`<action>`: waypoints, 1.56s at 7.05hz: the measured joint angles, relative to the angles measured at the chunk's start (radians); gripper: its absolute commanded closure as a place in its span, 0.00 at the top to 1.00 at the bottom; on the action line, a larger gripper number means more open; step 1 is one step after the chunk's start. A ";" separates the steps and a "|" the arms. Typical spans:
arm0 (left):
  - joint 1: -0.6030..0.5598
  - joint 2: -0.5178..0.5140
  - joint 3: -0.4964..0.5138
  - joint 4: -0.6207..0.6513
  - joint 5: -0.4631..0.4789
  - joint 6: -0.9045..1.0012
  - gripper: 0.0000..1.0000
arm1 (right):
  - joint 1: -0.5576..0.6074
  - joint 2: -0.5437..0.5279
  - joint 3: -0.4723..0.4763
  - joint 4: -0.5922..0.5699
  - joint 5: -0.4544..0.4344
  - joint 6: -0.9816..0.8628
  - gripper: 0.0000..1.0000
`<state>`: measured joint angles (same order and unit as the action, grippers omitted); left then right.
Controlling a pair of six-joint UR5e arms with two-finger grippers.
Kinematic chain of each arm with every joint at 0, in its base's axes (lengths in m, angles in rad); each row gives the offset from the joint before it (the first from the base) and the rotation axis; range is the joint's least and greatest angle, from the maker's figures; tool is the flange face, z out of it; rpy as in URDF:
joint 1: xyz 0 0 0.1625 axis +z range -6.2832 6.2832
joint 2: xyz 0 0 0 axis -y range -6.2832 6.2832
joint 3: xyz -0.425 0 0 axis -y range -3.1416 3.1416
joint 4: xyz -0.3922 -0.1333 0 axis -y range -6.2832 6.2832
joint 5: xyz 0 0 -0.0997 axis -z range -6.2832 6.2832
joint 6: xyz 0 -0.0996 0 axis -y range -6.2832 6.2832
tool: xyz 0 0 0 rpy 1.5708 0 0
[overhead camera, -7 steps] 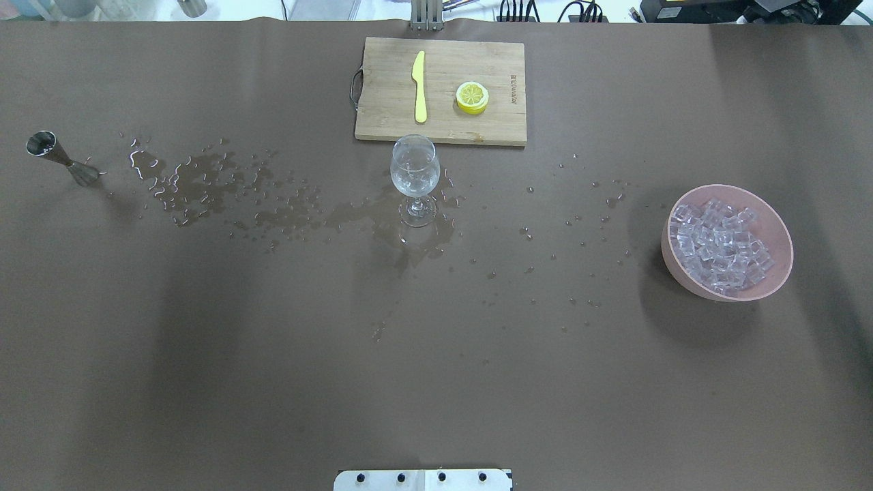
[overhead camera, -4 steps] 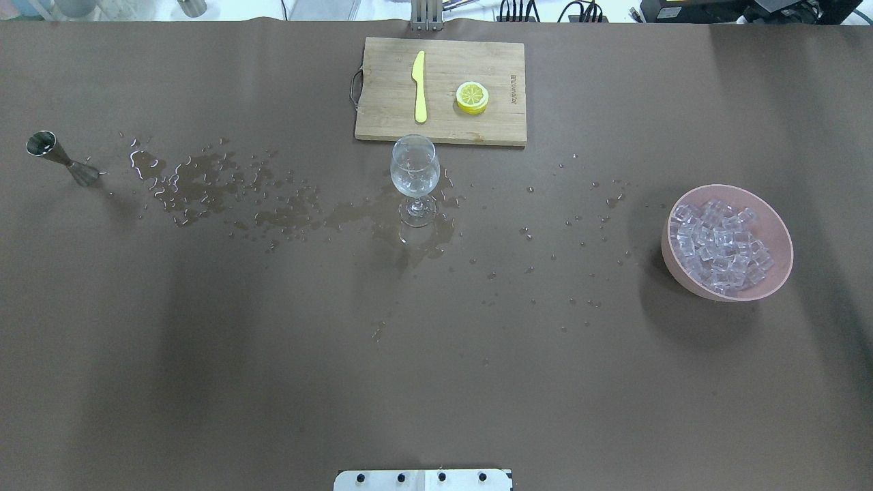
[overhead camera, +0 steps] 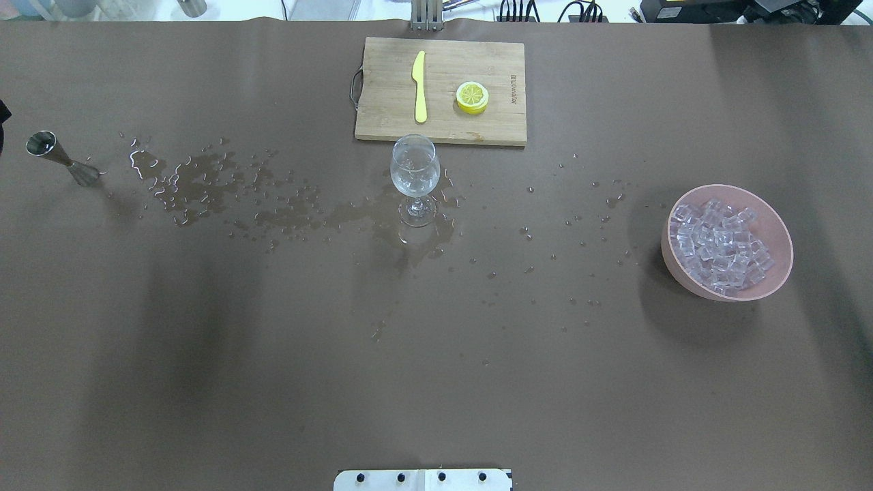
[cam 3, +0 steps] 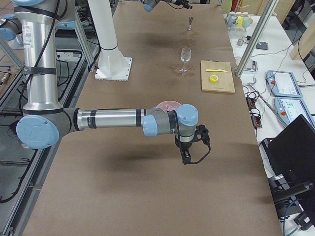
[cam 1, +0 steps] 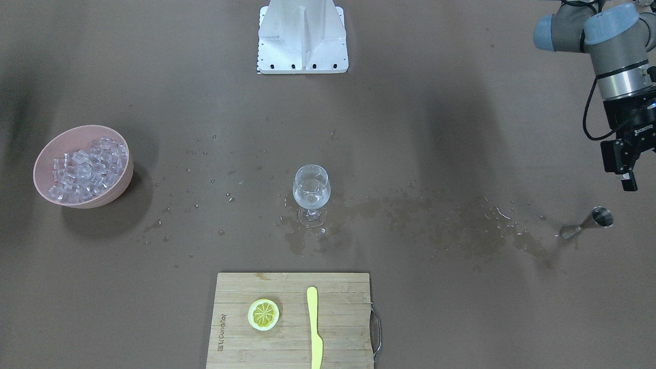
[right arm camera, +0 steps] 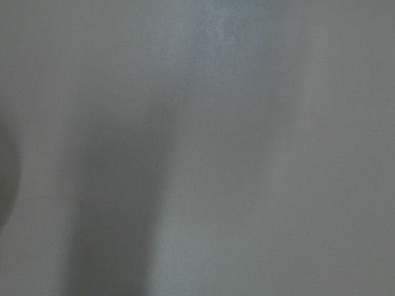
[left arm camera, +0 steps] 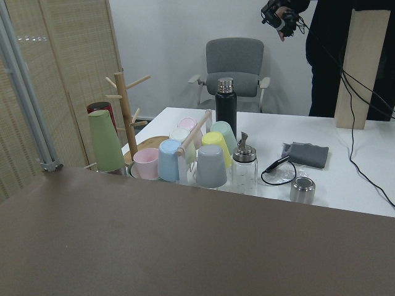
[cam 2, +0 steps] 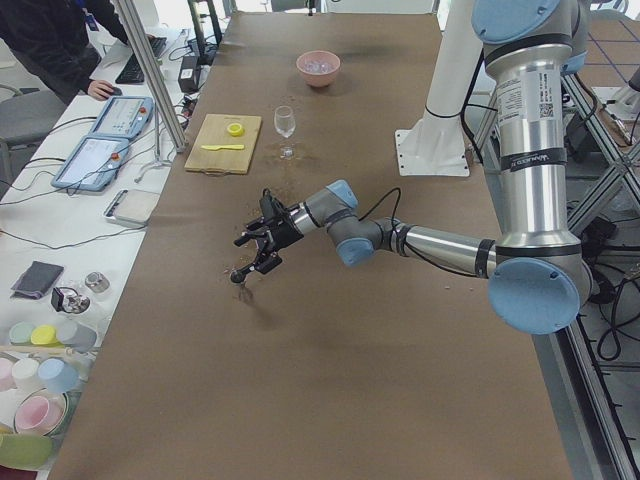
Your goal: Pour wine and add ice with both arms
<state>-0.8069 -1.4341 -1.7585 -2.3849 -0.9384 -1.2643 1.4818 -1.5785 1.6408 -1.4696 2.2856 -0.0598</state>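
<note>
table cover (overhead camera: 273,382) matt; wet patches (overhead camera: 204,179) glossy. cutting board (overhead camera: 382,75) bare grained wood. jigger (overhead camera: 63,159) polished metal. wine glass (overhead camera: 414,167) clear, shiny. bowl (overhead camera: 779,240) matt plastic; ice (overhead camera: 719,249) glassy.

Robot lab: pedestal arms (cam 2: 530,150), teach pendants (cam 2: 95,160)

Right claw (cam 3: 186,160) near bowl (cam 3: 165,104) (pink)

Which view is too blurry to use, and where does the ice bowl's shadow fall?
Right wrist view: only a featureless stretch of table with dim shadow bands. Overhead view: the bowl throws a dark, soft-edged shadow below and left of itself; spilled liquid glints at far left.
</note>
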 measured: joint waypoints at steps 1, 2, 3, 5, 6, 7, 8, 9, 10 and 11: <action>0.043 -0.011 0.045 0.001 0.087 -0.047 0.98 | 0.000 0.000 0.000 0.000 0.000 0.000 1.00; 0.078 -0.037 0.096 0.003 0.159 -0.092 0.98 | 0.000 0.000 0.000 0.000 0.000 0.000 1.00; 0.104 -0.083 0.164 0.004 0.213 -0.138 0.98 | 0.000 0.000 0.000 0.000 0.000 0.000 1.00; 0.129 -0.177 0.277 0.001 0.263 -0.196 0.98 | 0.000 0.000 -0.001 0.000 0.000 0.000 1.00; 0.132 -0.201 0.302 -0.001 0.271 -0.204 0.98 | 0.000 0.000 -0.001 0.000 0.000 0.000 1.00; 0.133 -0.209 0.320 -0.004 0.273 -0.205 0.98 | 0.000 0.001 0.000 0.000 0.000 0.000 1.00; 0.133 -0.210 0.336 -0.007 0.272 -0.202 0.98 | 0.000 0.001 0.000 0.000 0.000 0.000 1.00; 0.133 -0.208 0.344 -0.009 0.270 -0.196 0.98 | 0.000 0.001 0.001 0.000 0.000 0.000 1.00; 0.134 -0.206 0.348 -0.010 0.269 -0.192 0.98 | 0.000 0.002 0.001 0.000 0.000 0.000 1.00; 0.135 -0.206 0.353 -0.010 0.268 -0.192 0.98 | -0.001 0.003 0.001 0.000 0.000 0.000 1.00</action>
<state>-0.6724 -1.6397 -1.4057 -2.3951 -0.6701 -1.4558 1.4813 -1.5754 1.6419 -1.4695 2.2856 -0.0599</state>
